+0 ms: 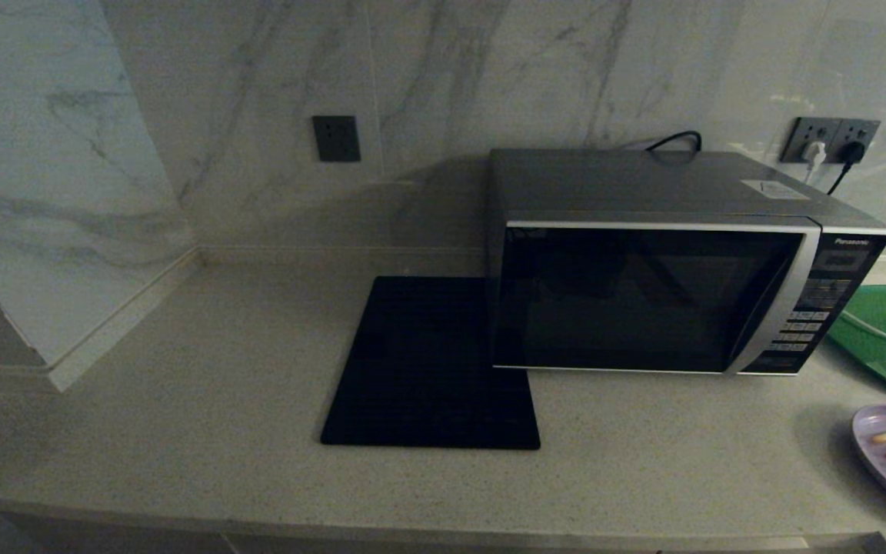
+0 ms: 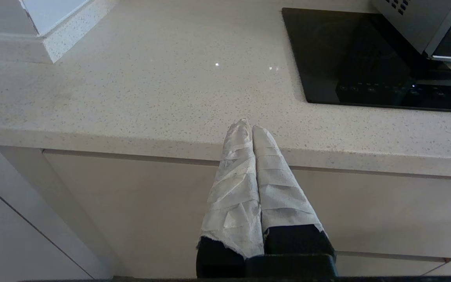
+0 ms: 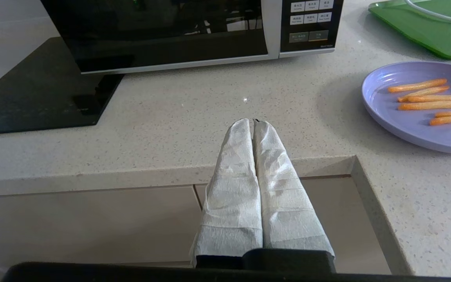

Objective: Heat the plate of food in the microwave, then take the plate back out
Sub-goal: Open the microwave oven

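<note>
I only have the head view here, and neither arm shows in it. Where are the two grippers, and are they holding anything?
Observer: The left gripper, its fingers wrapped in white tape, is shut and empty, at the front edge of the speckled pale stone counter.
Operator: And the right one?
Observer: The right gripper is shut and empty too, at the counter edge in front of the grey-silver microwave with the dark glass door.
Operator: My view cuts off the plate. How much food is on it?
Observer: The round pale lilac plate holds at least six thin orange food sticks, lying roughly parallel.
Operator: Is the microwave door open?
Observer: No, it looks closed.
</note>
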